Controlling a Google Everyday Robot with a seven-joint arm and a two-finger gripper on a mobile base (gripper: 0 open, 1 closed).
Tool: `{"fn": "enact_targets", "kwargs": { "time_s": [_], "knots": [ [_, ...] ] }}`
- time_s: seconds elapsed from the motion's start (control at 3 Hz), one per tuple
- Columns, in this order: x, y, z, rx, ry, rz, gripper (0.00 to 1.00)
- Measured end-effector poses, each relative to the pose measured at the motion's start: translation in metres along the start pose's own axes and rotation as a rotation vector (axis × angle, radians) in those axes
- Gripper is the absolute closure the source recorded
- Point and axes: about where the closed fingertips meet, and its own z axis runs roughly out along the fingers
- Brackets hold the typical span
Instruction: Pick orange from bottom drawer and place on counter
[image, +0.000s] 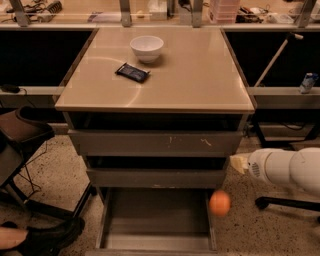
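The orange (219, 203) is free of my gripper and looks blurred. It sits over the right wall of the open bottom drawer (150, 222), and I cannot tell whether it touches it. My gripper (239, 164) is at the end of the white arm (287, 167), to the right of the cabinet at the height of the middle drawer. It is above and to the right of the orange and holds nothing that I can see. The beige counter (190, 75) tops the cabinet.
A white bowl (146, 48) and a dark packet (132, 72) lie on the counter's back left. A brown chair (25, 131) and a shoe (47, 235) are at the left. A chair base (280, 202) stands at the right. A cluttered shelf (150, 10) runs behind.
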Motion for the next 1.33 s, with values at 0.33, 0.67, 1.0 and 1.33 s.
{"fn": "enact_targets", "kwargs": {
  "time_s": [0.33,0.67,1.0,1.33],
  "knots": [
    [0.000,0.000,0.000,0.000,0.000,-0.001,1.00],
    [-0.034,-0.009,-0.024,0.055,-0.080,-0.046,1.00],
    [-0.036,-0.010,-0.025,0.057,-0.084,-0.047,0.81],
    [-0.036,-0.010,-0.025,0.057,-0.084,-0.048,0.58]
  ]
}}
